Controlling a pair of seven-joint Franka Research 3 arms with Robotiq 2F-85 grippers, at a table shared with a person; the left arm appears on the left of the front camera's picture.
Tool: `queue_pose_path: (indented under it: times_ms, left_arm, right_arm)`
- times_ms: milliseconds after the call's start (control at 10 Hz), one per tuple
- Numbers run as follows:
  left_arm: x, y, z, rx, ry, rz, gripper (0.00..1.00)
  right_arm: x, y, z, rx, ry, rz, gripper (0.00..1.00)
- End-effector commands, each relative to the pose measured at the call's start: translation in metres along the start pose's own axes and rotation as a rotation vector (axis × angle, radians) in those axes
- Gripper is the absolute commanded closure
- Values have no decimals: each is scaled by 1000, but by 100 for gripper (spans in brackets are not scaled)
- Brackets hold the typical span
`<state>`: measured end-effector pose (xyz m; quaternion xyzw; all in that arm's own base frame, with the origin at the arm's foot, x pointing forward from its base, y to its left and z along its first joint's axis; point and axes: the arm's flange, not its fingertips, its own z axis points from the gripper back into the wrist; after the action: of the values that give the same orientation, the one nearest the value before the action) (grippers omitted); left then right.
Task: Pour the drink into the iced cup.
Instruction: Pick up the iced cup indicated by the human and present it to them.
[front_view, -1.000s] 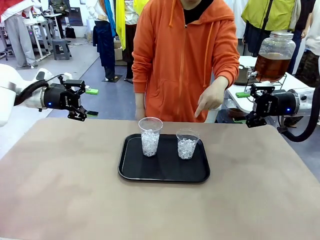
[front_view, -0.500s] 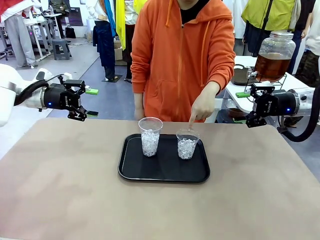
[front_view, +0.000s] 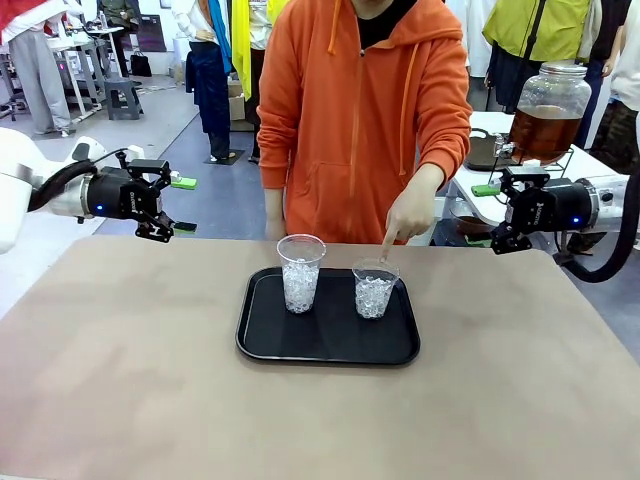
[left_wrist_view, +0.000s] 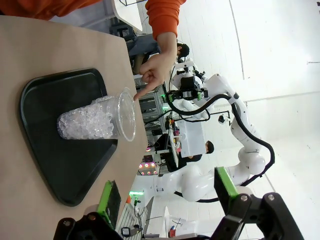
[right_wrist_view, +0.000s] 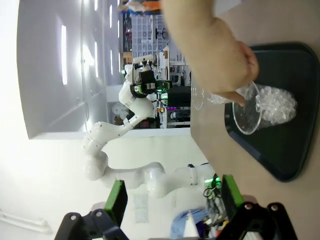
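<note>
**Both pincers wide open and empty; drink in its jar at upper right**

In the front view a black tray (front_view: 262, 345) sits at the middle of the tan table (front_view: 120, 400). Two clear plastic cups stand upright on it, both holding ice. The taller iced cup (front_view: 300, 272) is toward the tray's left and the shorter iced cup (front_view: 375, 288) just right of it, the two close but apart.

A person in an orange hoodie (front_view: 350, 110) stands at the top centre of the frame. The person's hand (front_view: 408, 215) comes down from above with the index finger pointing at the far rim of the shorter iced cup. The right wrist view shows the fingertip at that rim (right_wrist_view: 247, 112), though I cannot tell whether it touches.

The drink (front_view: 543, 132), an amber-brown liquid, fills the lower part of a lidded glass dispenser jar (front_view: 552, 88). The jar stands on a white side table (front_view: 600, 165) in the upper right, well apart from the tray.

The left gripper (front_view: 180, 205) hangs at the left edge of the frame, above and beyond the table's far left corner. Its fingers are spread wide with nothing between them, as the left wrist view also shows (left_wrist_view: 167, 200).

The right gripper (front_view: 492, 216) hangs at the right edge, just below the jar in the picture. Its fingers are likewise spread wide and empty (right_wrist_view: 172, 197).
</note>
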<state>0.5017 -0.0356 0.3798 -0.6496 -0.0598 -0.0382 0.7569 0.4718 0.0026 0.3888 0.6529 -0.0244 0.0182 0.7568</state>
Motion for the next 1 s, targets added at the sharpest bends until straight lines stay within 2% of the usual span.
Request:
queue_pose_path:
  times_ms: [0, 200, 400, 500, 600, 900]
  left_arm:
    - [-2, -1, 0, 4, -4, -18, 0]
    - [-2, -1, 0, 4, -4, -18, 0]
    - [-2, -1, 0, 4, -4, -18, 0]
    - [-2, -1, 0, 4, -4, -18, 0]
    - [-2, -1, 0, 4, -4, -18, 0]
    - [-2, -1, 0, 4, -4, -18, 0]
  right_arm:
    - [-7, -8, -4, -16, -17, 291, 0]
    - [-14, -20, -4, -2, -29, 546, 0]
    - [-16, -25, -3, -17, -5, 669, 0]
    - [-18, -23, 0, -49, 18, 625, 0]
    - [-11, -17, -4, -6, -3, 612, 0]
    - [-11, -17, -4, -6, -3, 612, 0]
